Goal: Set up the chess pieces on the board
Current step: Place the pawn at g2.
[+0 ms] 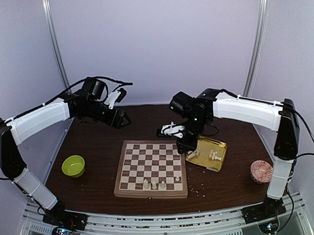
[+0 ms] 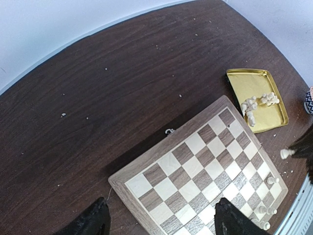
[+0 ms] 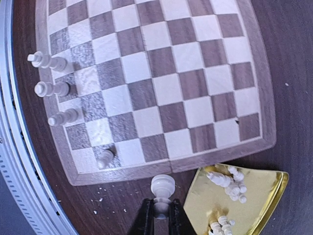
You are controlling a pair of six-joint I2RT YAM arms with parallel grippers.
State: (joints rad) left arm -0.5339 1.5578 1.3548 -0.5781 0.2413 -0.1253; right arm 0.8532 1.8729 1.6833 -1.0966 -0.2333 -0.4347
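One counter (image 1: 91,143) carries one board (image 1: 148,159) at its middle, one gold tray (image 1: 220,146) just beside it and one green bowl (image 1: 73,166). The left claw (image 1: 123,118) hangs spread. The right claw (image 3: 161,215) pinches one piece (image 3: 162,186). Four pieces (image 3: 49,89) stand on the board's near rows. The tray's clump is uncountable.

Dark table (image 1: 96,145) carries the board (image 1: 148,158), gold tray (image 1: 220,144), green bowl (image 1: 73,166) and patterned tub (image 1: 261,171)

Pale lavender-white walls (image 1: 159,45) close in a dark brown wood-grain table (image 1: 96,145), evenly lit. Slim metal uprights (image 1: 56,43) stand at 11 and 1 o'clock; a ridged aluminium rail (image 1: 160,223) runs along 6 o'clock.
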